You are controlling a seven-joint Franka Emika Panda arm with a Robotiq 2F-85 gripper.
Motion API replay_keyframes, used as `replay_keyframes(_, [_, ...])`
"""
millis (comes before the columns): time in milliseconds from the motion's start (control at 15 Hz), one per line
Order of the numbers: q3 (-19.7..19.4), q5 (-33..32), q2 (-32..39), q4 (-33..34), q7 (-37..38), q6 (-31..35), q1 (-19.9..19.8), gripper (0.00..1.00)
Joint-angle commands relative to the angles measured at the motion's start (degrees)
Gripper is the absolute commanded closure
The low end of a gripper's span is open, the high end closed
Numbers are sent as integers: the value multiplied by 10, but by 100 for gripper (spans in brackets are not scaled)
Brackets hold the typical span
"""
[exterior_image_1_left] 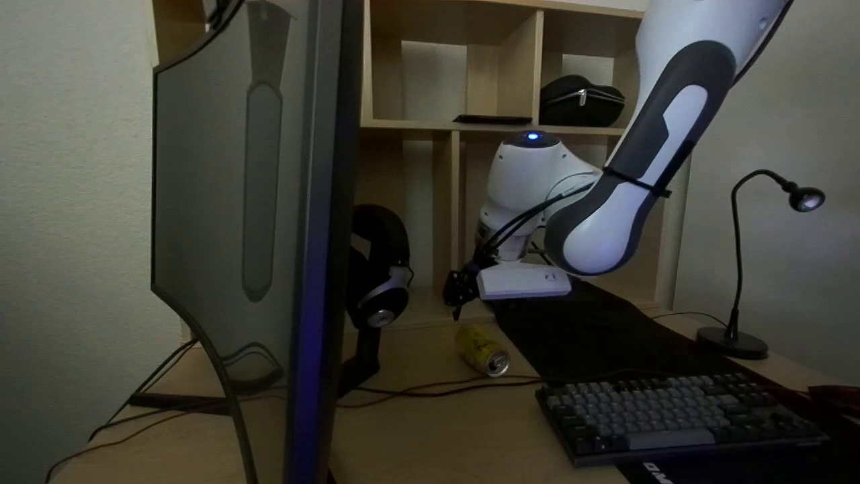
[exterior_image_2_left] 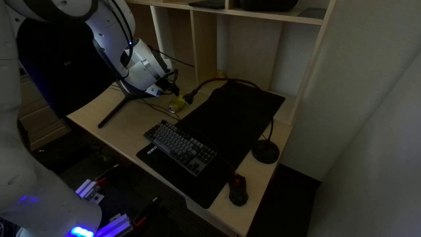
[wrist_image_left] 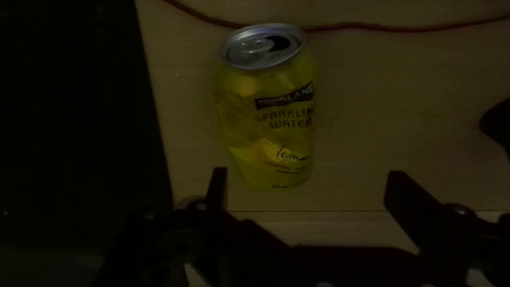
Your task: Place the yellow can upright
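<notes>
Two black fingers (wrist_image_left: 410,203), spread wide apart, pale surface (wrist_image_left: 354,127) showing in the gap between them. Yellow can (wrist_image_left: 266,111) just ahead of them in the wrist view, lying on its side on the surface. Bottom end toward the fingers, lid end pointing away; tab and dark mouth hole visible. Label readable as "sparkling water", then "lemon", both partly curving out of sight. Can sits nearer the finger on that view's left; thin strip of surface between its tip and the can. In both exterior views the can lies below and close to the fingers; contact not readable there.

Past the lid, farther out from the fingers: reddish cable (wrist_image_left: 370,28) running crosswise, touching the can or not, can't tell. Black mat (wrist_image_left: 71,99) left of the fingers in the wrist view, can off its edge.

In an exterior view, headphones (exterior_image_1_left: 386,299) left of the fingers, monitor (exterior_image_1_left: 208,188) farther left, in the foreground. White arm (exterior_image_1_left: 641,158) above and right of the fingers. Shelf unit (exterior_image_1_left: 519,74) behind them, black zip case (exterior_image_1_left: 581,106) in it, up and right.

Also in an exterior view, keyboard (exterior_image_2_left: 181,146) partly on the mat, on the far side of the can from the fingers. Lamp (exterior_image_2_left: 265,152) and mouse (exterior_image_2_left: 238,191) well apart from the fingers, mouse farthest out.
</notes>
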Motion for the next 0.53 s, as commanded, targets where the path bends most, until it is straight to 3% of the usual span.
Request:
replay_keyframes(0, [2, 0, 32, 32, -44, -36, 5, 0])
replay_keyframes(467, [5, 3, 36, 29, -43, -40, 2, 0])
